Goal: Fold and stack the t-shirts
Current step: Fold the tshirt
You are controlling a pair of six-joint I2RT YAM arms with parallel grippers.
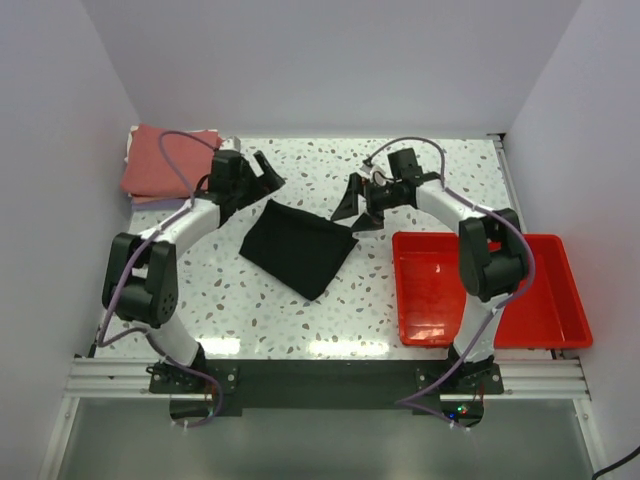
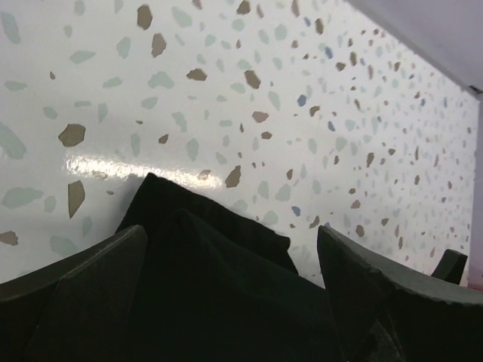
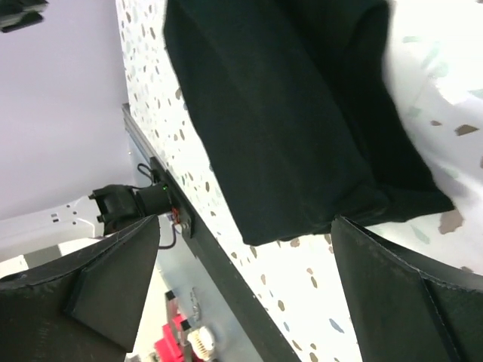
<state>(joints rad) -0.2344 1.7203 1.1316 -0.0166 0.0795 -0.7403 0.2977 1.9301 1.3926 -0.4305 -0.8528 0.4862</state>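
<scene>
The black t-shirt (image 1: 298,245) lies folded into a compact slanted rectangle in the middle of the table. It fills the bottom of the left wrist view (image 2: 219,286) and the top of the right wrist view (image 3: 287,113). My left gripper (image 1: 268,172) is open and empty just beyond the shirt's far left corner, with the cloth showing between its fingers (image 2: 90,286). My right gripper (image 1: 352,212) is open and empty just beyond the shirt's far right corner, fingers (image 3: 407,294) apart from the cloth. A folded salmon-red t-shirt (image 1: 165,160) tops a stack at the far left corner.
A red plastic tray (image 1: 540,300) sits at the right front, under the right arm's elbow. The speckled tabletop (image 1: 300,310) ends at a black rail along the near edge. White walls close in the left, right and back.
</scene>
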